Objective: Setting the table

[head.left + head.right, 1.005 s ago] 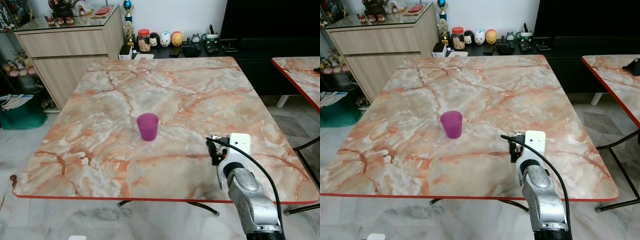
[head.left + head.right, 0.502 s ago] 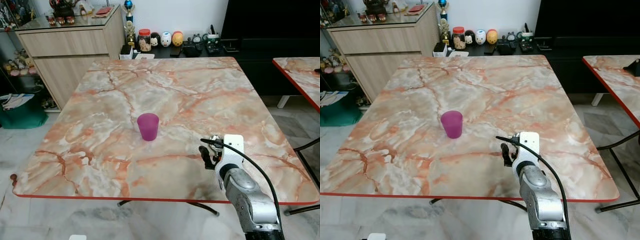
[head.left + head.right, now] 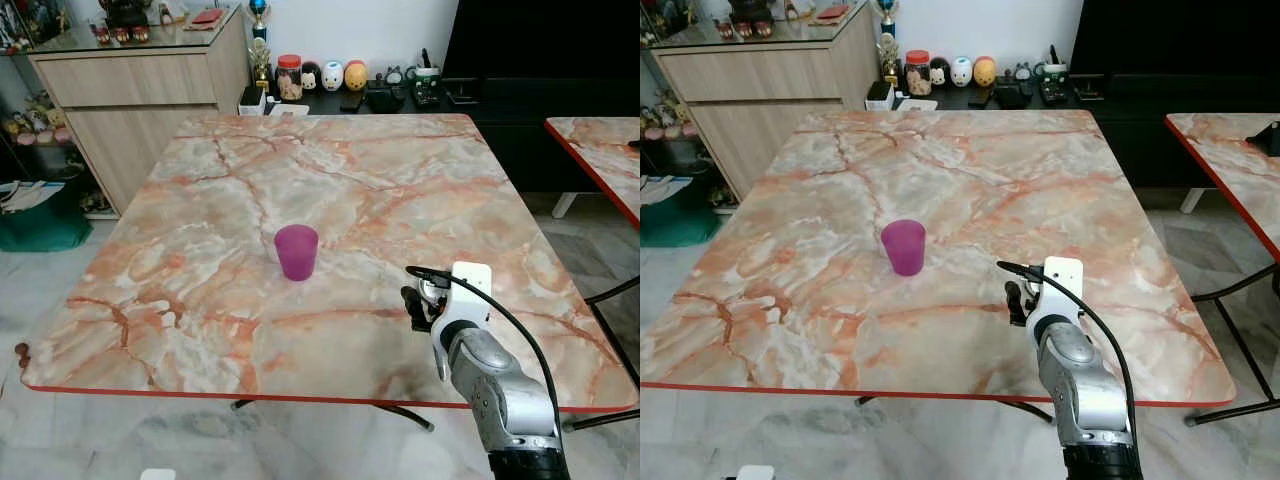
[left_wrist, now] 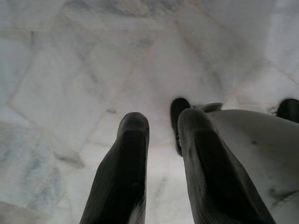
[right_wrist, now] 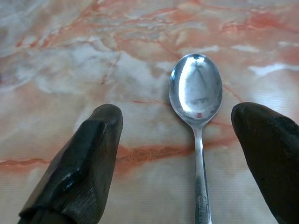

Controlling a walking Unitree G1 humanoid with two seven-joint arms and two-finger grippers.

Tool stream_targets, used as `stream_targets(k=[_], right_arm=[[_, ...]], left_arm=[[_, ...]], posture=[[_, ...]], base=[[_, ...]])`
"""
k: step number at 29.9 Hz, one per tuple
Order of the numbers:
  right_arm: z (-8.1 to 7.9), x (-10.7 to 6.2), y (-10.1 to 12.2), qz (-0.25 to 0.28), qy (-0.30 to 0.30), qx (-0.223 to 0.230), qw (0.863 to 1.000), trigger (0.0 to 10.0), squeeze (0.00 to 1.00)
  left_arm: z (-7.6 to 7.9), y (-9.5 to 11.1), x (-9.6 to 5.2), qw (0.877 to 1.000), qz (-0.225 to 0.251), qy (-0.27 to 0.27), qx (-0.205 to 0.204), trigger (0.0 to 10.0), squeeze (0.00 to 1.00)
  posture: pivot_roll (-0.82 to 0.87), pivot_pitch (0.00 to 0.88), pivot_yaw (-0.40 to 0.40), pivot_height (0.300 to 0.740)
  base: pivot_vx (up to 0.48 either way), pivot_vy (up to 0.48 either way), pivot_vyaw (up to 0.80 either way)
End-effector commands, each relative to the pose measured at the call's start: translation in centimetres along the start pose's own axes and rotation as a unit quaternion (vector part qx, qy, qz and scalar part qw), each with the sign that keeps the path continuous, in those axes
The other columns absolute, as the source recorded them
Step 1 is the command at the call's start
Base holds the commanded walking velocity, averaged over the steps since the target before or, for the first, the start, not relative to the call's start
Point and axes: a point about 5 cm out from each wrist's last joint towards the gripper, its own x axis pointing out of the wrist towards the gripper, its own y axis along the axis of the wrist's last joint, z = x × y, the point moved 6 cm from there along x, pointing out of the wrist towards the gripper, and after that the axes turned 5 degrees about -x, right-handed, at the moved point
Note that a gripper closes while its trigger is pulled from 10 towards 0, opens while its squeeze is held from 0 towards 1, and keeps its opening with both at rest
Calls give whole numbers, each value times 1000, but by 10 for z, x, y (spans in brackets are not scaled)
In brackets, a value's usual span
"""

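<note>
Right wrist view: right pincer (image 5: 182,154) spread wide around a spoon (image 5: 197,107) flat on the marble-patterned table (image 3: 400,190).

- Your square table top (image 3: 200,290), in peach and red veined marble pattern with a red rim, fills the frame centre and looks smooth with a soft sheen.
- The silver metal spoon (image 5: 196,98), upper centre of the right wrist view, is polished and mirror-glossy.
- The small purple plastic cup (image 3: 296,251), centre of the left eye view, has a matt, frosted look.
- The right gripper (image 5: 182,158) has black fingers (image 5: 79,158) that look ribbed and rubbery.
- The pale wooden sideboard (image 3: 140,90), upper left, is matt under a glossy glass top.
</note>
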Motion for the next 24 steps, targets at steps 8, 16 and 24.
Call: stream_targets(k=[8,16,24], right_arm=[[-1,7,-5,-21,9,-7,1000,10000,0],[4,8,-9,-29,-7,-2,1000,10000,0],[14,5,-13,-35,-29,3,999,10000,0]], left_arm=[[3,2,1,1000,0,2,-1,10000,0],[2,0,1,1000,0,4,-5,10000,0],[0,-2,0,1000,-2,4,-5,10000,0]], posture=[[-55,0,-19,740],[-56,0,-20,740],[-61,0,-18,740]], base=[[0,0,0],[0,0,0],[0,0,0]])
